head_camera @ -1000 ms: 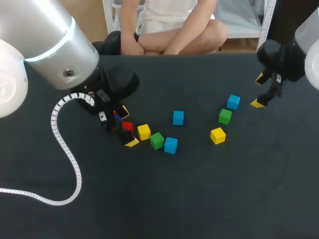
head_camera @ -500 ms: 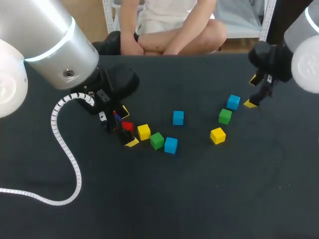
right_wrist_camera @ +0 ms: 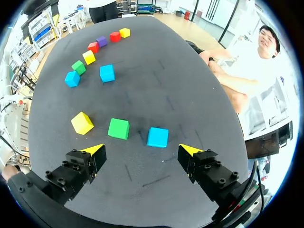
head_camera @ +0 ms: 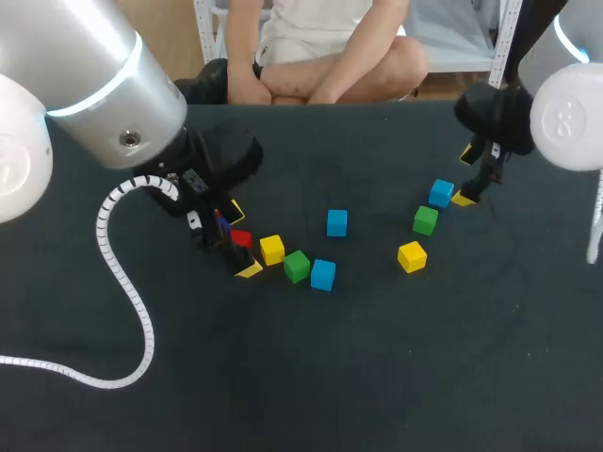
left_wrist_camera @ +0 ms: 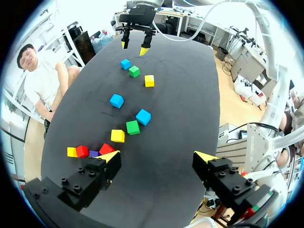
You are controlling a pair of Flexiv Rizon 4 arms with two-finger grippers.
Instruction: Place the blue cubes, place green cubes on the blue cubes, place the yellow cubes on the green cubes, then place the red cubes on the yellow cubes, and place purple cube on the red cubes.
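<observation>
While the right gripper (right_wrist_camera: 141,150) hangs wide open, a blue cube (right_wrist_camera: 157,137) lies just ahead of its finger gap; left gripper (left_wrist_camera: 159,156), also wide, sits well apart.

L gripper (head_camera: 241,239) open, high over table (head_camera: 377,377) left-mid; R gripper (head_camera: 464,175) open, nr far right edge.
</observation>
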